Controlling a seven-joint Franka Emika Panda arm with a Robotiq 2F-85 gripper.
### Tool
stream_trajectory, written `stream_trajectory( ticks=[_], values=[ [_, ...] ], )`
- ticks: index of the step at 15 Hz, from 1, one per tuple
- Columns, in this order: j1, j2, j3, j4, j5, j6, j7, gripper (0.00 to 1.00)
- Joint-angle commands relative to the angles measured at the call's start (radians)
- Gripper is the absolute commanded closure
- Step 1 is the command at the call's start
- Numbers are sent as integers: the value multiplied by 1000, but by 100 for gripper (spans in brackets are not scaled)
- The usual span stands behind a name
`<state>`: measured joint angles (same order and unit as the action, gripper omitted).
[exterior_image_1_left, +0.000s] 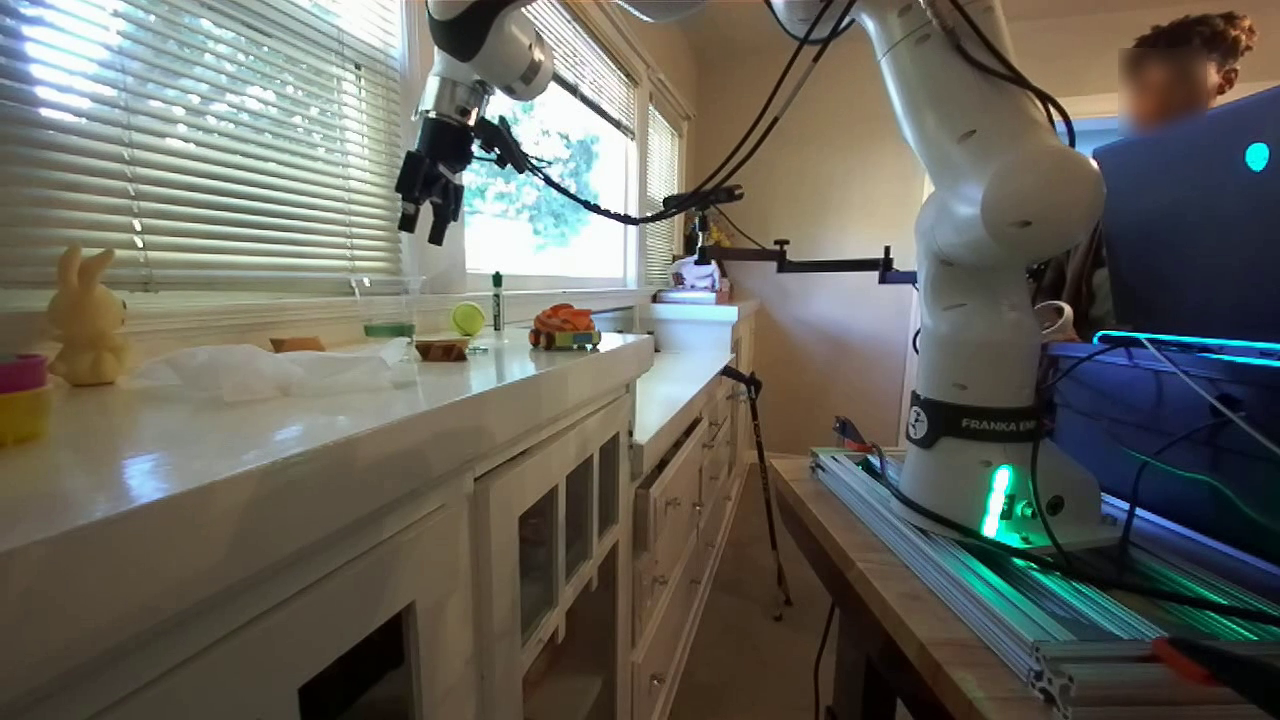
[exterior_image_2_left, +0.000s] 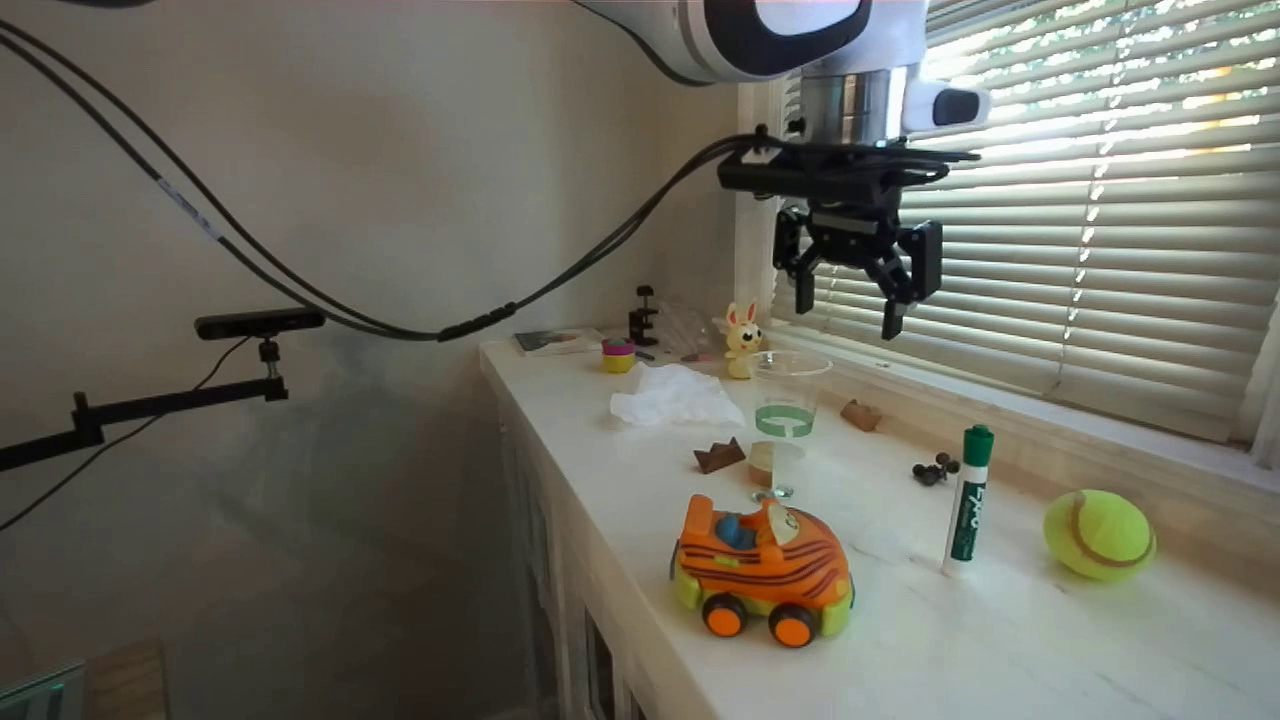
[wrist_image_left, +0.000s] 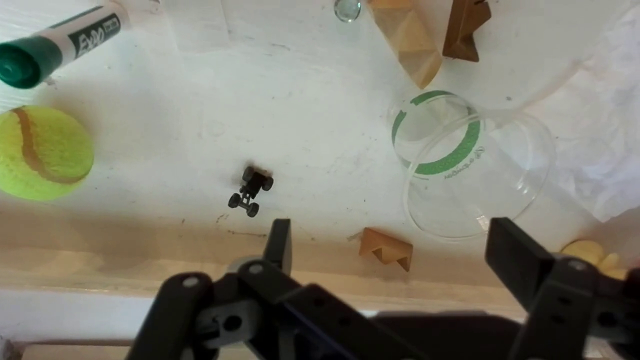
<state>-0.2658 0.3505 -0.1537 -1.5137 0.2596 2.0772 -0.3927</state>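
My gripper (wrist_image_left: 392, 232) is open, high above the white counter (exterior_image_2_left: 890, 640), with nothing between its fingers. In the wrist view a folded brown piece (wrist_image_left: 384, 246) shows below the gap, and a clear cup with a green band (wrist_image_left: 462, 150) stands near the right finger. To the left lie a tiny black wheeled toy (wrist_image_left: 251, 190), a tennis ball (wrist_image_left: 42, 155) and a green-capped marker (wrist_image_left: 60, 47), which stands upright in an exterior view. A tan folded piece (wrist_image_left: 407, 40), a dark brown one (wrist_image_left: 465, 32) and a glass bead (wrist_image_left: 347, 9) lie further up.
An orange toy car (exterior_image_2_left: 765, 570) is near the counter's front edge. Crumpled white tissue (exterior_image_2_left: 672, 395), a yellow bunny (exterior_image_2_left: 742, 340) and a small tub (exterior_image_2_left: 618, 355) are farther along. Window blinds (exterior_image_2_left: 1080, 210) rise beside the counter. A bracketed camera (exterior_image_2_left: 260, 322) and cables hang nearby.
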Motion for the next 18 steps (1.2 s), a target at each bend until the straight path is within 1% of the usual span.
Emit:
stream_trajectory(
  ticks=[1,12,13,14,15,16,18],
  values=[
    [-26,57,31,86,20,-57,29,0],
    [-21,143,55,152,-18,-95,44,0],
    [-22,148,57,154,-18,-96,43,2],
    [-22,153,57,158,-20,-99,44,8],
    [-21,157,57,162,-22,-102,46,10],
    [-22,162,57,168,-22,-106,45,22],
    [-23,170,58,175,-22,-113,45,27]
  ],
)
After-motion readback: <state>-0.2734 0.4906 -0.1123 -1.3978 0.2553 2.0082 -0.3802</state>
